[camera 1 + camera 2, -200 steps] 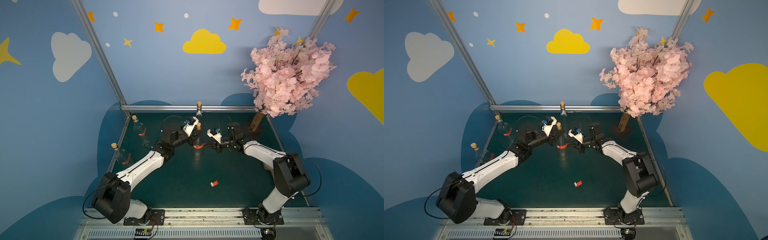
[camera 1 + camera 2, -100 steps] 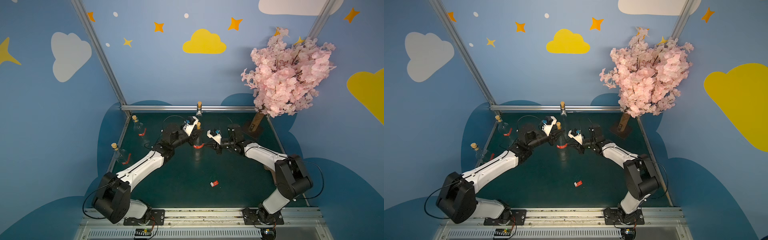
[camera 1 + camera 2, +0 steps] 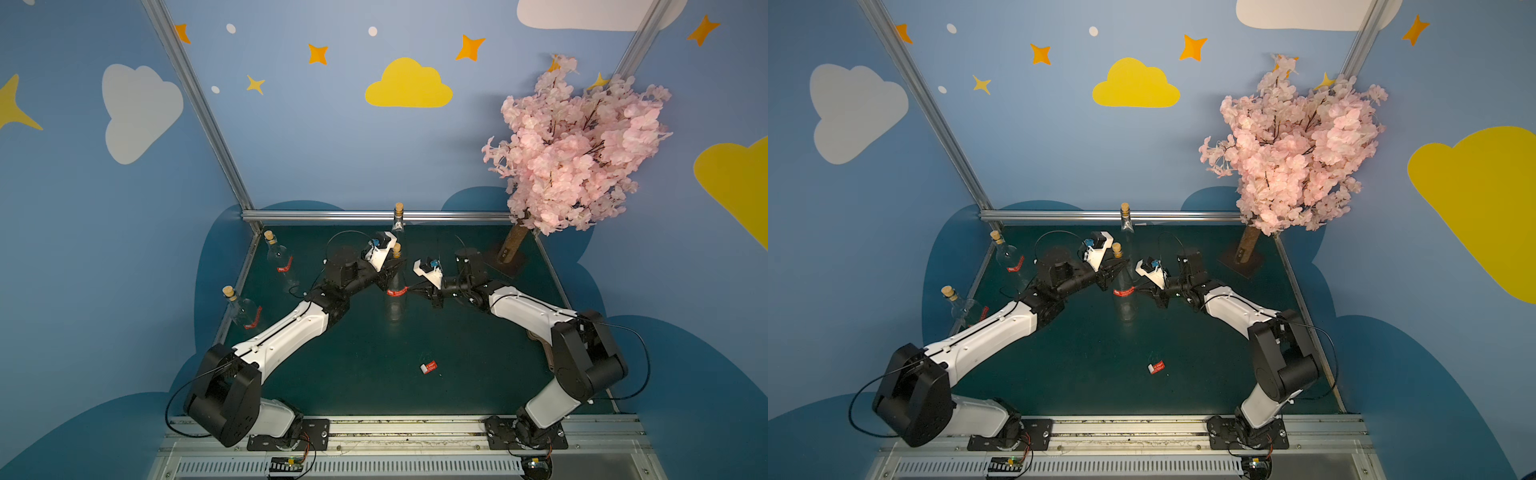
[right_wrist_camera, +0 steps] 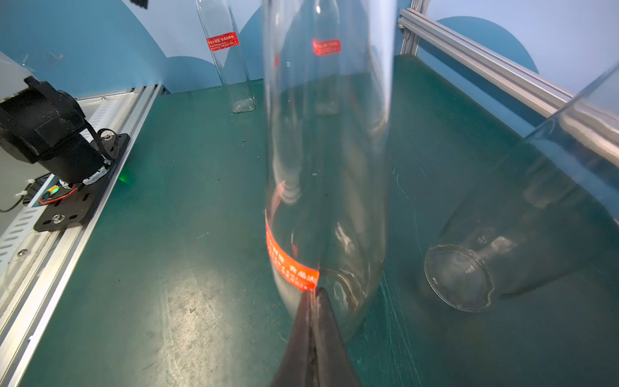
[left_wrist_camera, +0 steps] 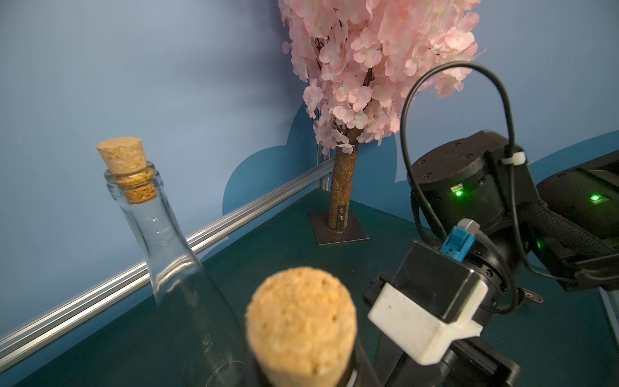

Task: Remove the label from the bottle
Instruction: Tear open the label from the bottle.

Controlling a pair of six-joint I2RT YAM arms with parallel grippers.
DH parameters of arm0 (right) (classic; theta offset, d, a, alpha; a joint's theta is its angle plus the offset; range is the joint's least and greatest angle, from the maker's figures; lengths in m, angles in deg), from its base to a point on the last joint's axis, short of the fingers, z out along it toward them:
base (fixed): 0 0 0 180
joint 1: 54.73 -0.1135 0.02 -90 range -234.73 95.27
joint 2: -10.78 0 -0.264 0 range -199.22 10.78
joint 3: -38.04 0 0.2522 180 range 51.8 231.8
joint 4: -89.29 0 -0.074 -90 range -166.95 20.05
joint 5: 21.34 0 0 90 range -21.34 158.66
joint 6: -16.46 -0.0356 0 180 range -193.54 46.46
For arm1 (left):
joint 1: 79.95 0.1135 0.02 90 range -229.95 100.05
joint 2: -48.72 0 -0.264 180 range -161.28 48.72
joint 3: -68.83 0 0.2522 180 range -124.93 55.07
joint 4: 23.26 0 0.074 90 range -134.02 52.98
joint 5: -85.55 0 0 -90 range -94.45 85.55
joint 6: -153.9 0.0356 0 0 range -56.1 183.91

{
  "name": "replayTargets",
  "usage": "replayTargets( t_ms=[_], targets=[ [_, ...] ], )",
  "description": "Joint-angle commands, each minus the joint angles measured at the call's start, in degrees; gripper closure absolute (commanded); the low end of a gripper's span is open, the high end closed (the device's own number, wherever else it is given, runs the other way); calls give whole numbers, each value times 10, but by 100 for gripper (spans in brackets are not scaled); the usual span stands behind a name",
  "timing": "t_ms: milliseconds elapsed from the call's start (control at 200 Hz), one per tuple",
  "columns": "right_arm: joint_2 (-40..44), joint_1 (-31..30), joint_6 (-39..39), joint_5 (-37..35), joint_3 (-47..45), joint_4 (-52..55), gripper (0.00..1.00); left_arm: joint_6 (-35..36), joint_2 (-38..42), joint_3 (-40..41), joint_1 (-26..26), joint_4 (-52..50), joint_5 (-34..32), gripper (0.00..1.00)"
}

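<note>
Glass and clear, the bottle (image 3: 394,307) stands upright near the middle of the table (image 3: 365,374), a little toward the back edge, with a cork (image 3: 397,248) in its neck. Its red label (image 4: 288,261) lies around the body, and one end of it meets the tips of the right gripper (image 4: 315,296). That gripper's fingers are pressed together on the label's end, with a sliver of red showing between them. The left gripper (image 3: 1119,268) is closed around the neck just below the cork.

A second bottle (image 3: 398,222), also corked, stands at the back edge just behind. Along the left edge stand a third bottle (image 3: 277,257), nearer the back corner, and a fourth bottle (image 3: 242,309), each with a red label. A red and white scrap (image 3: 429,368) lies toward the front edge, well apart from the bottle. A pink tree (image 3: 573,145) stands in the back right corner.
</note>
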Motion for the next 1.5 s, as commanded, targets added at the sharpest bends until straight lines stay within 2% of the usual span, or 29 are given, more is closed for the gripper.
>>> replayTargets(
  t_ms=[0, 1497],
  targets=[
    [20, -4, 0, -3, -9, 17, 100, 32, -15, -2, 9, -46, -43, 81],
    [64, -19, 6, -14, -22, 55, 100, 49, -22, -3, 1, -57, -63, 83]
  ],
)
